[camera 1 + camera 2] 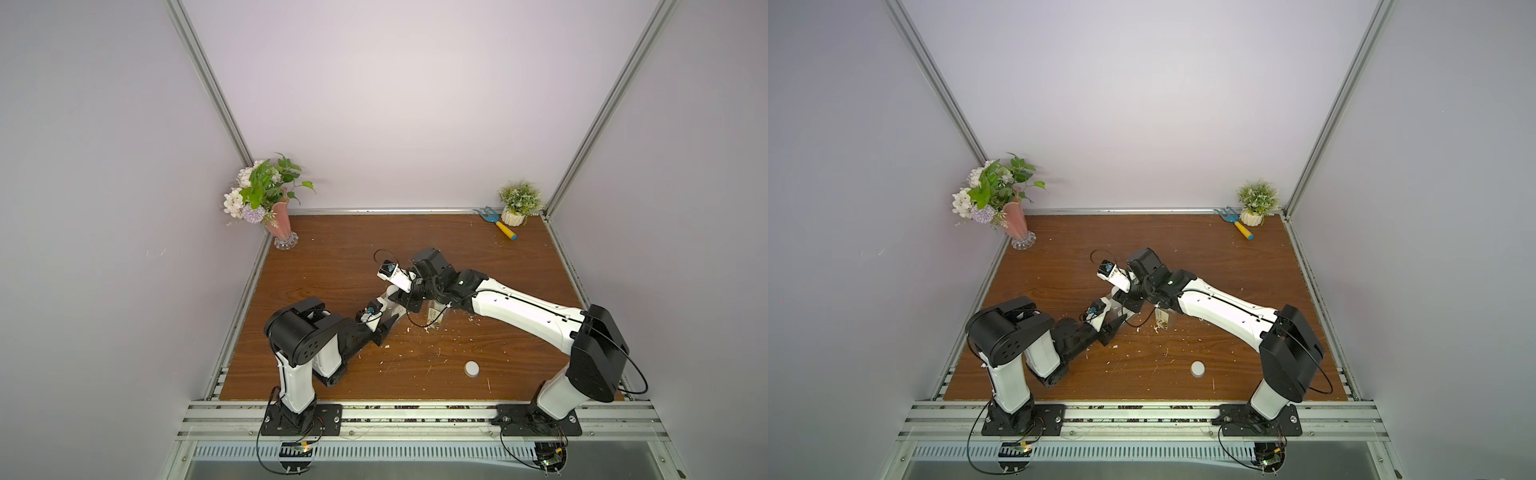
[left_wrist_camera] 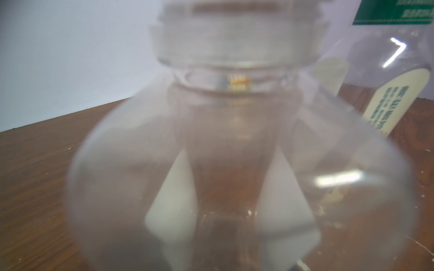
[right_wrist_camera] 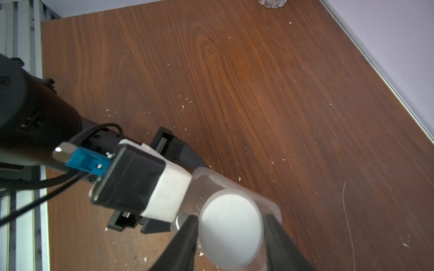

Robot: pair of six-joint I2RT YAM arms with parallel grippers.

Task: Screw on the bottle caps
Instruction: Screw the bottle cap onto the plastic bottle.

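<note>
right gripper (image 3: 231, 218) closing on cap (image 3: 231, 228) sides | left gripper (image 1: 390, 311) clamped on bottle (image 3: 207, 179) body | likely light, slick, thin-walled

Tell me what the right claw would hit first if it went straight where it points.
Most likely the white cap that the right gripper straddles, sitting on the clear bottle, though depth is unclear.

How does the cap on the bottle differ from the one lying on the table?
Place: the mounted cap sits atop the bottle held by the left gripper; the loose cap lies flat on the table near its front edge.
Contact: the right gripper is closing on the mounted cap; nothing touches the loose cap, which lies apart from both arms.
Shared: both are white round discs.
</note>
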